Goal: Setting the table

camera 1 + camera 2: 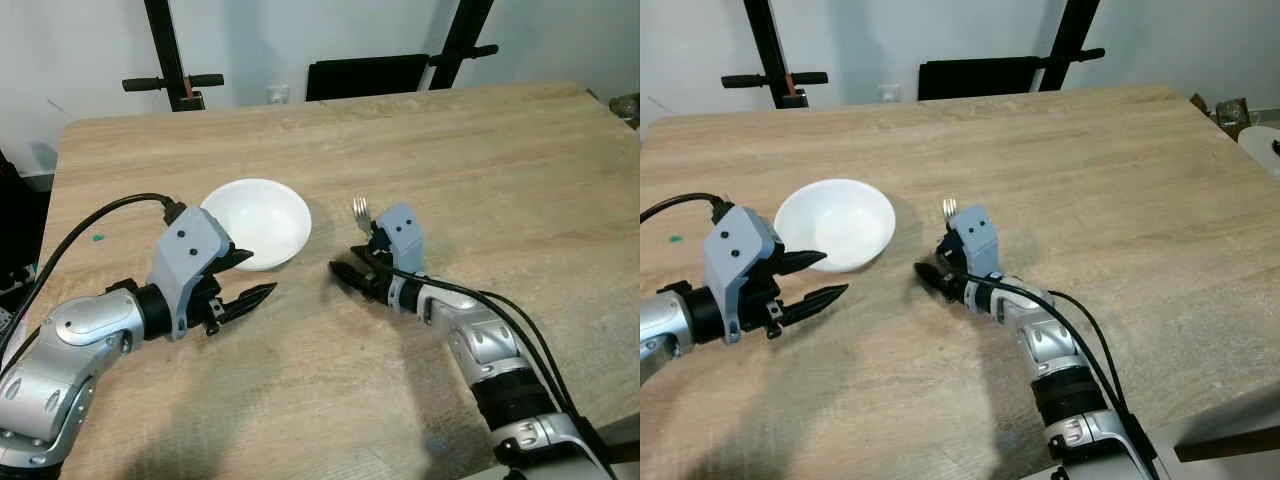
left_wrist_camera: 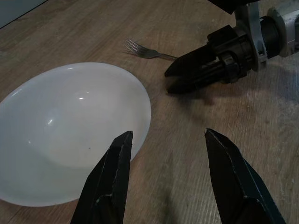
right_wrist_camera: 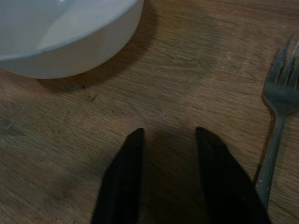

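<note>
Plainly: white bowl [image 1: 258,222], silver fork [image 3: 279,105]; left gripper [image 1: 244,279] apart, right gripper [image 3: 169,140] apart.

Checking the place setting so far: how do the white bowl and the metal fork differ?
The round white bowl is wide, deep and glossy; the silver metal fork is thin, flat and shiny. The bowl sits nearer the left gripper; the fork lies beside the right gripper. Both rest ungrasped on the wooden table.

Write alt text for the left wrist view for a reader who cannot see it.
The left hand, its two black fingers spread open, hovers over a wooden table beside the rim of an empty white bowl. Beyond it a metal fork lies on the wood, with the right hand low beside it, pointing toward the bowl.
</note>
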